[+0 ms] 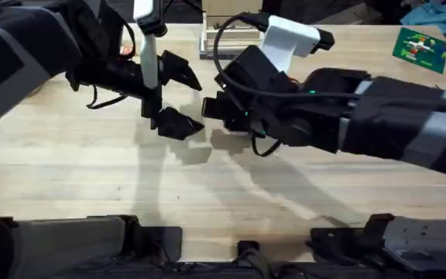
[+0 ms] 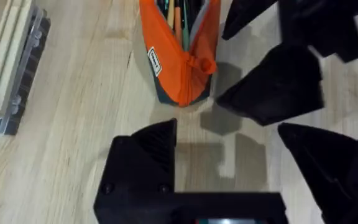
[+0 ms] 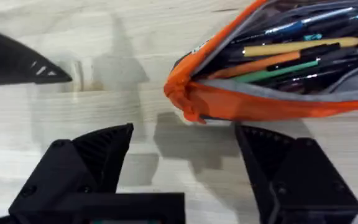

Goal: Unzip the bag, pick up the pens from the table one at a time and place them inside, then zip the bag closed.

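The orange bag lies on the pale wood table with its zipper open. Several pens lie inside it, among them a yellow one, a green one and bluish ones. My left gripper is open, a short way off the bag's knotted orange end. My right gripper is open too, its fingers on either side of that same end and just short of it. Seen from overhead, the left gripper and right gripper face each other near the table's middle.
A stack of flat boxes or books stands at the back centre, also visible as a stack beside the bag. A green packet lies at the back right. Bare wood stretches toward the front edge.
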`<state>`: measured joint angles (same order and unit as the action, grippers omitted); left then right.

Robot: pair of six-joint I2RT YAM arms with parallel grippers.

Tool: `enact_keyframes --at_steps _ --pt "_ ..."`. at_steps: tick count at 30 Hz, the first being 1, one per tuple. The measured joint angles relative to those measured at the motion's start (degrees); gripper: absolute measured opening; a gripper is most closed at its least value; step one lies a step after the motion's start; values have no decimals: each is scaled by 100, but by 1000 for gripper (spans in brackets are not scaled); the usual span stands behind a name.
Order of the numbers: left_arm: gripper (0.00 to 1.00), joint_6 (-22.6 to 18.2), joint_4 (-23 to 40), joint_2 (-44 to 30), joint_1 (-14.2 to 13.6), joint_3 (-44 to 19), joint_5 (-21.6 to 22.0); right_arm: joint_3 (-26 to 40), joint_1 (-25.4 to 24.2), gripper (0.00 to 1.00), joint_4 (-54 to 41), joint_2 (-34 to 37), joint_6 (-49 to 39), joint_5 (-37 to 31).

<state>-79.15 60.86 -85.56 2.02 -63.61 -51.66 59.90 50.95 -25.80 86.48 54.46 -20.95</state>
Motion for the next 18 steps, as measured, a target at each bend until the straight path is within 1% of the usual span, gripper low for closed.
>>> enact_keyframes --at_steps 7,11,13,18 --pt "993 0 0 0 0 0 0 2 -169 989 183 297 2 2" --pt "993 0 0 0 0 0 0 -1 -258 945 254 357 0 4" --pt "993 0 0 0 0 0 0 -1 -280 907 298 358 0 2" --pt "993 0 0 0 0 0 0 -1 -287 742 441 358 2 2"
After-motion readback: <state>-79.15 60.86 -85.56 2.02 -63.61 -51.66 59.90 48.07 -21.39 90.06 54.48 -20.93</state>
